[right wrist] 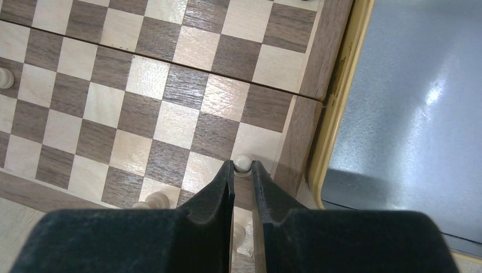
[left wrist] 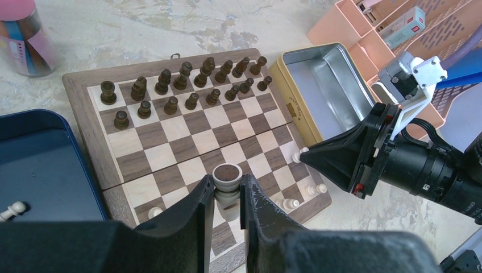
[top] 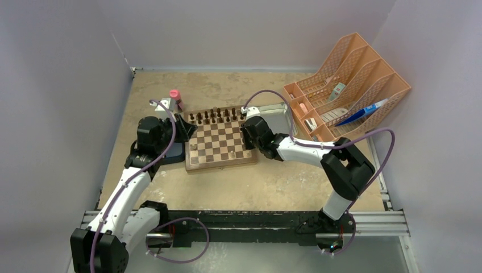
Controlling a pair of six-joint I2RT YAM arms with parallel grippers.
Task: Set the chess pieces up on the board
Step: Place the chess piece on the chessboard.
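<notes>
Table (top: 273, 187): mottled tan top, walled in pale grey.

Peach organizer (top: 364, 62), far right: slotted bins hold a blue pen and small boxes. One box has a red mark; its print is too small to read.

Board (top: 219, 145): mid-table, between the dark blue tray (top: 175, 152) on its left and the open metal tin (top: 281, 116) on its right. The tin's rim carries a small mark that is not legible.

Right arm: there is white lettering on the housing in the left wrist view, cut off at the frame edge and unreadable.

Left gripper (left wrist: 227, 185): over the board's left edge, fingers closed narrow on a pale piece (left wrist: 227, 177). A dark brown disc faces up, and the lower body is visible between the fingers.

Right gripper (right wrist: 243, 170): at the board's right edge, tips pinched on a pale pawn (right wrist: 243, 164). Only the pawn's head shows.

Pink-capped container (top: 175, 96), far left: the label is colourful and cropped in the wrist view, so no text can be made out.

Dark pieces (left wrist: 187, 85): two full rows upright along the far edge.

Pale pieces (left wrist: 291, 203): a few stand on the near rows, one lies in the tray (left wrist: 12, 210), and part of the near edge is blocked by the left fingers.
</notes>
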